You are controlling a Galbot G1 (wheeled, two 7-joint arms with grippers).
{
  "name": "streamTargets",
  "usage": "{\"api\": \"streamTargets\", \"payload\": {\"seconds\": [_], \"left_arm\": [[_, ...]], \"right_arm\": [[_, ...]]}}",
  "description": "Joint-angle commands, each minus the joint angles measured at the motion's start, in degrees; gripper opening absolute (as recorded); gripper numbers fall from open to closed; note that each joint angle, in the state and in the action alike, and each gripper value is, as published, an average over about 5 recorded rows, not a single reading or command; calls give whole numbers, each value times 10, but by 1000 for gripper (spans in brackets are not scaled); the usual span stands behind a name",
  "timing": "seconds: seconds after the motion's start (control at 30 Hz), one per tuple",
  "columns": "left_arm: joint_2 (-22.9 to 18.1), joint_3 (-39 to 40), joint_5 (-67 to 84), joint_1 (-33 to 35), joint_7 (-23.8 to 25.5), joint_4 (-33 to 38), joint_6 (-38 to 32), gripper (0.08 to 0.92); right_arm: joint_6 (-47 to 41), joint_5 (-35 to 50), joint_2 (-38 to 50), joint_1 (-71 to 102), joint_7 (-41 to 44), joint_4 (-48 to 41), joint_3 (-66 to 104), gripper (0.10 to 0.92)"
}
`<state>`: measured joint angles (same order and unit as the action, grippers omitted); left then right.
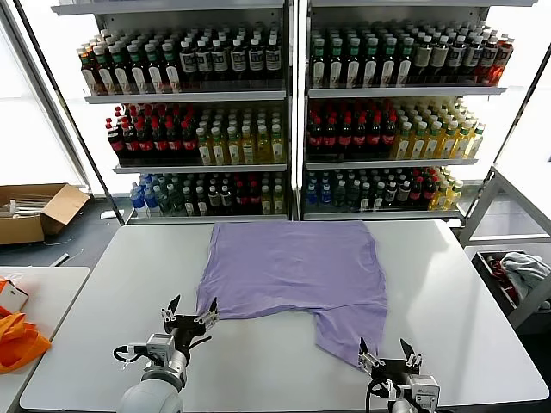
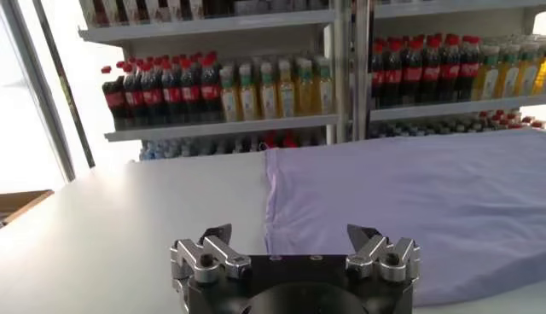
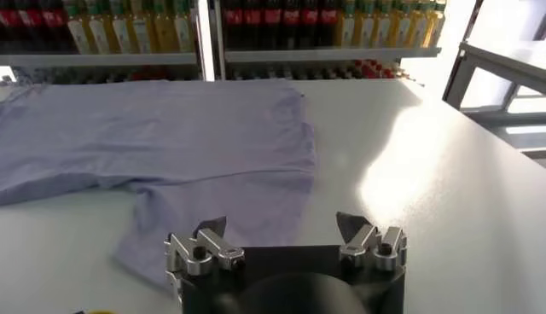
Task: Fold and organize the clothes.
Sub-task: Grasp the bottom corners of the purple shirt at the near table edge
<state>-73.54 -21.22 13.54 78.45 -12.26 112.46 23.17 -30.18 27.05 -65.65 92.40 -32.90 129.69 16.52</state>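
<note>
t-shirt [image 1: 293, 267] flat on table [image 1: 448, 292]; left gripper [image 1: 190, 317], right gripper [image 1: 388, 354] agape

Head camera: high, faces forward and down over the flat white table [image 1: 448, 292] toward tall metal bottle shelves [image 1: 293, 112] | left wrist camera: low over the tabletop, faces the shelves | right wrist camera: low, near, same heading | shared by all: lavender-purple cotton T-shirt [image 1: 297, 267] [image 2: 426, 205] [image 3: 162, 145], table, shelves.
</note>
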Motion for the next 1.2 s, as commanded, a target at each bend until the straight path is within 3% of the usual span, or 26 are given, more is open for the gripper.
{"api": "streamTargets", "payload": {"seconds": [0.03, 0.97, 1.07, 1.2], "left_arm": [[2, 9, -13, -1, 3, -18, -1, 822], [9, 5, 10, -9, 7, -56, -3, 822], [9, 6, 11, -5, 7, -58, -4, 823], [11, 11, 12, 3, 7, -48, -2, 780]], "right_arm": [[-6, 0, 0, 3, -8, -1, -8, 823], [12, -14, -21, -13, -6, -51, -39, 822], [18, -14, -20, -8, -4, -56, -39, 786], [29, -13, -19, -1, -4, -63, -40, 673]]}}
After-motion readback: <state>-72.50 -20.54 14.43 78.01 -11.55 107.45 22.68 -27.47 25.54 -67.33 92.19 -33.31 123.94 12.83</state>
